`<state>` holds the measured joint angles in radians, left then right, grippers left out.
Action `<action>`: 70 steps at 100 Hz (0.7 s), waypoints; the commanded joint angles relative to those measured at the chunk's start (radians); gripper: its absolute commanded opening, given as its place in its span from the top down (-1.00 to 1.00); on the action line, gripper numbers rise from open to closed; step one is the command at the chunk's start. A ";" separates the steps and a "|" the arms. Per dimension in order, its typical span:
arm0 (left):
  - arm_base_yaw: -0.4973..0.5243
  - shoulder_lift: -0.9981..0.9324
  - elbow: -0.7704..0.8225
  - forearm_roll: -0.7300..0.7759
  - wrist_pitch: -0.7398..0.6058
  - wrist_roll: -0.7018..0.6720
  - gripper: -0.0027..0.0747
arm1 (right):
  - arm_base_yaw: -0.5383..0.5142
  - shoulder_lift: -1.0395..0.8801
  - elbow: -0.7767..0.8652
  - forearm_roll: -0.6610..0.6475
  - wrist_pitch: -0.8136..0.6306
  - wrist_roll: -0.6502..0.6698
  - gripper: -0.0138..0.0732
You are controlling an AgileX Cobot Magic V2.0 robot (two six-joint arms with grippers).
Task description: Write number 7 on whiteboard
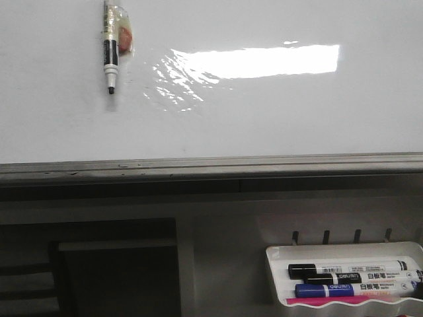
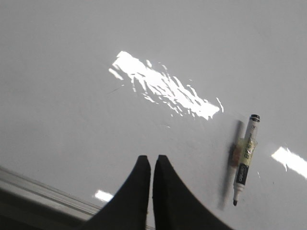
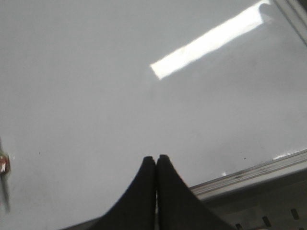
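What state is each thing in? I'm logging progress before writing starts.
Large glossy white whiteboard: blank, no 7 drawn.
Black-tipped white marker on the board: uncapped, tip down, not held.
Left claw: slightly open, empty.
Right claw: shut, empty.
White marker tray: holding capped markers.

An office or classroom-style setting: a large glossy whiteboard (image 1: 264, 119) with a grey metal lower edge fills the wall, a marker (image 1: 111, 49) fixed to its surface at upper left, while a white tray (image 1: 274, 274) of board markers (image 1: 344, 281) hangs below at right.
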<state>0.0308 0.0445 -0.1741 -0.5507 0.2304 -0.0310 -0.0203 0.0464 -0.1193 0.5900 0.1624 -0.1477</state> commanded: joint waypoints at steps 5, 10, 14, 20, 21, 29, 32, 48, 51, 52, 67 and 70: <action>-0.010 0.146 -0.183 0.154 0.111 0.002 0.98 | 0.002 0.180 -0.163 -0.103 0.131 -0.027 0.82; -0.010 0.211 -0.237 0.172 0.168 0.014 0.98 | 0.002 0.251 -0.211 -0.126 0.176 -0.027 0.82; -0.010 0.248 -0.276 0.172 0.208 0.048 0.98 | 0.002 0.299 -0.251 -0.137 0.208 -0.028 0.82; -0.010 0.307 -0.323 0.170 0.250 0.103 0.98 | 0.004 0.373 -0.301 -0.139 0.238 -0.028 0.82; -0.010 0.313 -0.327 0.170 0.253 0.108 0.98 | 0.006 0.380 -0.312 -0.139 0.238 -0.028 0.82; -0.010 0.372 -0.366 0.164 0.277 0.144 0.98 | 0.013 0.454 -0.368 -0.139 0.259 -0.028 0.82; -0.010 0.388 -0.380 0.154 0.281 0.158 0.98 | 0.015 0.474 -0.389 -0.139 0.264 -0.028 0.82; -0.043 0.454 -0.401 0.029 0.251 0.258 0.81 | 0.016 0.555 -0.451 -0.139 0.282 -0.028 0.69; -0.054 0.463 -0.401 0.001 0.244 0.288 0.71 | 0.016 0.566 -0.458 -0.139 0.282 -0.028 0.58; -0.059 0.468 -0.401 -0.005 0.242 0.296 0.68 | 0.016 0.570 -0.460 -0.139 0.282 -0.028 0.55; -0.107 0.522 -0.401 -0.097 0.179 0.374 -0.11 | 0.016 0.588 -0.471 -0.137 0.281 -0.029 -0.18; -0.116 0.535 -0.401 -0.108 0.165 0.382 -0.22 | 0.016 0.588 -0.471 -0.137 0.281 -0.029 -0.27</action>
<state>-0.0567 0.5404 -0.5381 -0.5843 0.5032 0.3132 -0.0090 0.6242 -0.5506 0.4496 0.4954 -0.1668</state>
